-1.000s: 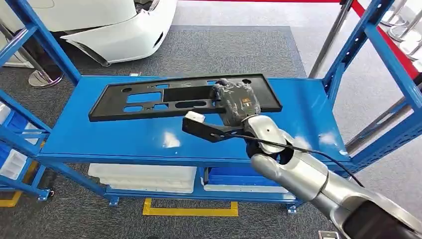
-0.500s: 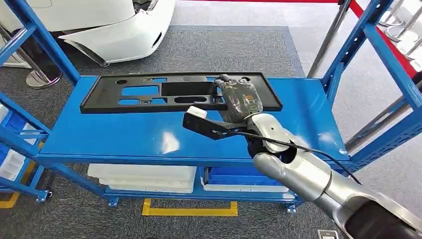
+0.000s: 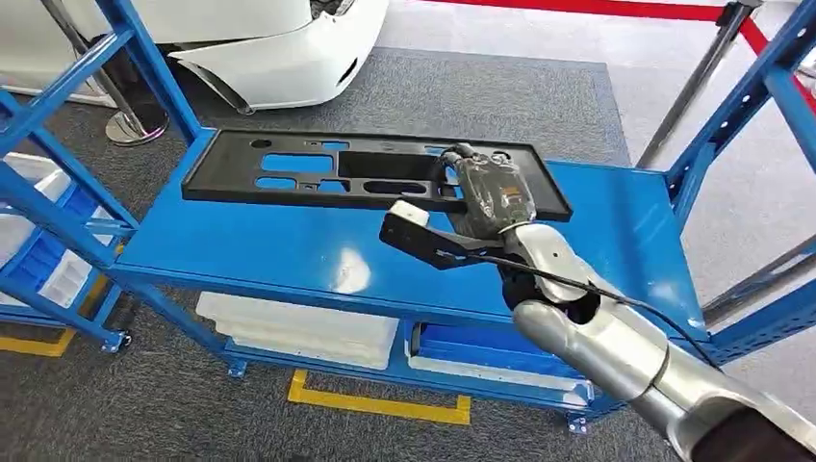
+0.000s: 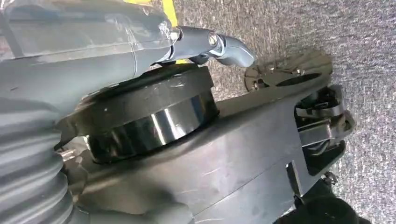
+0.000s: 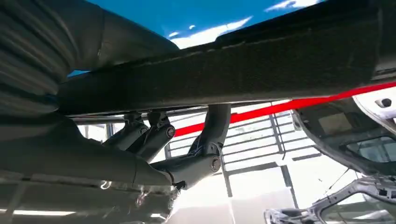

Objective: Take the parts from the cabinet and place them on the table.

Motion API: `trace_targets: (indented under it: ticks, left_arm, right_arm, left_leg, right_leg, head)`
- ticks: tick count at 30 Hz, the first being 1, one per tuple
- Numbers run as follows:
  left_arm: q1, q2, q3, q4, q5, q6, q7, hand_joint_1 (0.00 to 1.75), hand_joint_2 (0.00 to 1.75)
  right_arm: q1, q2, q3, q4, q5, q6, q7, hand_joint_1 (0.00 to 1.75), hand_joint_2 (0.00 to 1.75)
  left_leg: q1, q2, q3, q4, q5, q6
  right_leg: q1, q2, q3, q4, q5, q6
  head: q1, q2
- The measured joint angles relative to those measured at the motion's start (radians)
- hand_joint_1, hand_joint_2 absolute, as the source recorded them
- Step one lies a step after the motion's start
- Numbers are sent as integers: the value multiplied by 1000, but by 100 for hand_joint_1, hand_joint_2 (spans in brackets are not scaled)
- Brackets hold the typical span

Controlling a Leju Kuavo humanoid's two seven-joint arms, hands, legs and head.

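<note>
A long black plastic panel (image 3: 318,173) with several cut-outs lies along the back of the blue shelf top (image 3: 241,250). My right hand (image 3: 491,197) grips the panel near its right end. In the right wrist view the dark fingers (image 5: 187,163) curl around the panel's edge (image 5: 233,70), with the grey thumb on the other side. My left hand (image 4: 70,70) hangs low over the grey carpet; one silver finger (image 4: 224,46) sticks out, and whether the hand is open is hidden.
Blue rack uprights stand at the shelf's left (image 3: 144,67) and right (image 3: 741,106). A white car bumper (image 3: 279,58) and a stanchion base (image 3: 135,125) sit behind. Under the shelf are a white bin (image 3: 298,327) and a blue bin (image 3: 481,351). Yellow tape (image 3: 375,404) marks the floor.
The panel's left end swung toward the back of the shelf, so it lies squarer, my right hand still gripping it. The whole picture then shifted right: the camera moved.
</note>
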Motion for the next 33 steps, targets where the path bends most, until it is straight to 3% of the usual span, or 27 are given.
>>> trace_targets:
  ticks: [2,3,4,5,7,8,9,10,11,13,14,15,18,19,20,22,23,24,25,27,28,29,30,33]
  left_arm:
    - [2,0,0,0,0,0,0,0,175]
    - [3,1,0,0,0,0,0,0,175]
    - [3,1,0,0,-1,0,0,0,175]
    - [1,1,0,0,-2,0,0,0,175]
    - [0,1,0,0,-2,0,0,0,175]
    - [0,1,0,0,-2,0,0,0,175]
    - [0,1,0,0,-2,0,0,0,175]
    - [0,1,0,0,-2,0,0,0,175]
    - [1,1,0,0,-2,-1,0,0,175]
    - [5,1,0,0,-2,-4,5,0,175]
    - [5,1,0,0,-3,-5,7,0,175]
    - [6,1,0,0,-3,-5,8,0,175]
    - [6,1,0,-1,-5,-13,8,0,175]
    - [6,0,0,-2,-6,-15,8,0,175]
    - [6,1,0,-3,-8,-18,8,0,175]
    - [4,0,0,-3,-9,-19,8,0,175]
    - [4,0,0,-3,-10,-19,8,0,175]
    - [4,0,0,-3,-10,-20,8,0,175]
    - [4,0,0,-3,-11,-20,7,0,175]
    - [4,0,0,-3,-12,-21,7,0,175]
    - [4,1,0,-3,-12,-21,7,0,175]
    - [3,2,0,-3,-13,-21,6,0,175]
    - [2,2,0,-3,-14,-21,6,0,175]
    - [4,2,0,-2,-14,-23,6,0,175]
  right_arm:
    - [0,-1,0,-2,0,0,0,175,175]
    - [-1,-2,0,-2,0,0,2,175,175]
    - [-3,-2,0,-4,0,0,2,175,175]
    - [-3,-2,0,-8,0,-1,2,175,175]
    - [-3,-2,-1,-10,0,-1,2,175,175]
    - [-2,-3,-1,-10,0,-1,2,175,175]
    - [-2,-3,-1,-10,0,-1,2,175,175]
    - [-2,-3,-1,-11,-2,-1,2,175,175]
    - [-3,-3,-1,-11,-3,-1,2,175,175]
    - [-3,-3,-1,-12,-6,-2,3,175,175]
    - [-3,-4,-2,-16,-6,-2,5,175,175]
    - [-3,-5,-4,-16,-6,-3,5,175,175]
    - [-2,-8,-4,-18,-9,-5,8,175,175]
    - [0,-13,-4,-19,-9,-6,11,175,175]
    - [0,-16,-4,-21,-10,-7,15,175,175]
    - [2,-21,-5,-26,-10,-8,20,175,175]
    - [5,-24,-5,-28,-10,-8,23,175,175]
    - [8,-26,-5,-30,-11,-8,27,175,175]
    - [11,-29,-5,-31,-12,-9,31,175,175]
    - [13,-34,-6,-34,-18,-11,42,175,175]
    - [14,-36,-7,-37,-19,-13,45,175,175]
    - [14,-38,-9,-39,-20,-15,47,175,175]
    - [15,-38,-11,-45,-21,-17,49,175,175]
    - [20,-40,-13,-45,-21,-21,52,175,175]
  left_leg:
    - [1,-8,-9,-4,12,-16]
    - [3,-10,-14,-1,9,-22]
    - [5,2,-27,24,-20,-24]
    - [3,14,-46,77,-70,-24]
    - [0,19,-90,225,-161,-26]
    - [-3,19,-103,289,-188,-24]
    - [-6,19,-97,306,-186,-20]
    - [-9,20,-75,289,-169,-14]
    - [-13,20,-30,228,-133,-4]
    - [-23,21,85,57,-79,19]
    - [-26,24,110,-6,-107,28]
    - [-27,25,113,-24,-96,23]
    - [-36,24,101,-42,-63,37]
    - [-27,27,101,-59,-41,40]
    - [-28,27,88,-67,-26,45]
    - [-26,28,59,-66,-6,50]
    - [-26,28,46,-65,4,50]
    - [-25,28,32,-62,12,49]
    - [-24,29,17,-58,21,47]
    - [-19,30,-16,-41,34,40]
    - [-17,30,-30,-29,37,35]
    - [-21,31,-44,-18,39,31]
    - [-22,32,-49,-9,43,26]
    - [-24,32,-53,-10,64,6]
  right_leg:
    - [4,-6,-9,3,0,-12]
    - [2,-13,-19,-7,8,-26]
    - [4,-16,-21,-8,16,-39]
    - [6,-19,-29,-9,22,-49]
    - [15,-26,-43,-8,33,-58]
    - [21,-30,-53,-8,40,-62]
    - [27,-33,-61,-8,47,-64]
    - [32,-35,-69,-8,53,-65]
    - [37,-36,-78,-8,61,-67]
    - [44,-36,-92,-8,75,-68]
    - [46,-38,-99,-8,84,-64]
    - [43,-42,-101,-10,93,-59]
    - [34,-46,-102,-26,124,-38]
    - [35,-37,-109,-21,107,-34]
    - [33,-28,-118,2,58,-26]
    - [29,-26,-149,134,-59,-17]
    - [25,-26,-160,203,-92,-13]
    - [23,-26,-162,249,-90,-9]
    - [21,-26,-151,262,-64,-5]
    - [14,-27,-76,179,13,3]
    - [10,-31,-15,94,22,7]
    - [11,-37,31,17,-17,10]
    - [19,-31,55,-28,-36,-10]
    - [18,-30,37,-24,-24,-34]
  head:
    - [-12,0]
    - [-10,0]
    - [-13,0]
    - [-23,0]
    - [-40,0]
    - [-44,0]
    - [-47,0]
    - [-47,0]
    - [-49,0]
    - [-49,0]
    - [-47,0]
    - [-40,0]
    - [-47,0]
    - [-47,0]
    - [-42,0]
    - [-26,0]
    - [-20,0]
    - [-17,0]
    - [-13,0]
    - [-3,0]
    - [1,0]
    - [10,0]
    - [16,0]
    - [7,0]
